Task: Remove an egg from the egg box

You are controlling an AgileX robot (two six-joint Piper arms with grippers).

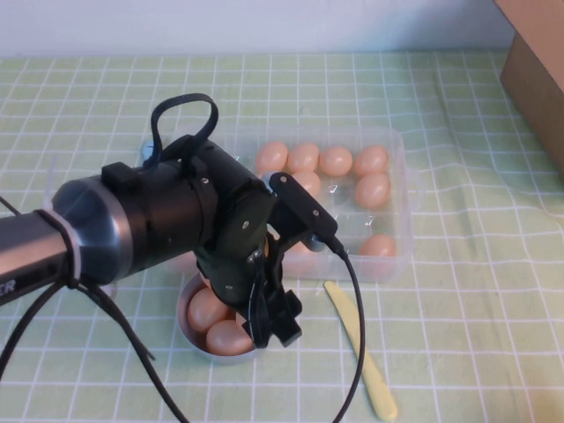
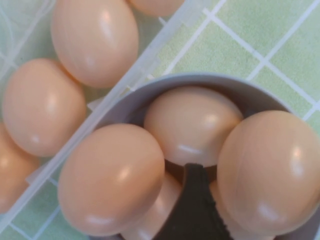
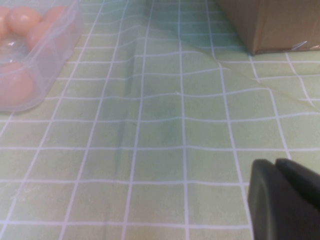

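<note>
Several eggs [image 2: 190, 127] already lie in the grey bowl [image 1: 187, 304] near the tabletop's front edge; more remain in the egg box [image 1: 397, 198]. Left claw [image 1: 275, 324] hangs over the bowl, right claw [image 3: 285, 200] low over bare cloth toward the right edge; whether the left claw is apart or together, cannot tell; the right is together.

Soft, even overhead light gives the eggs [image 2: 190, 132] small white glints and faint shadows, while the left gripper [image 2: 192, 210] at six o'clock and the right gripper [image 3: 285, 200] at five o'clock blur darkly.
</note>
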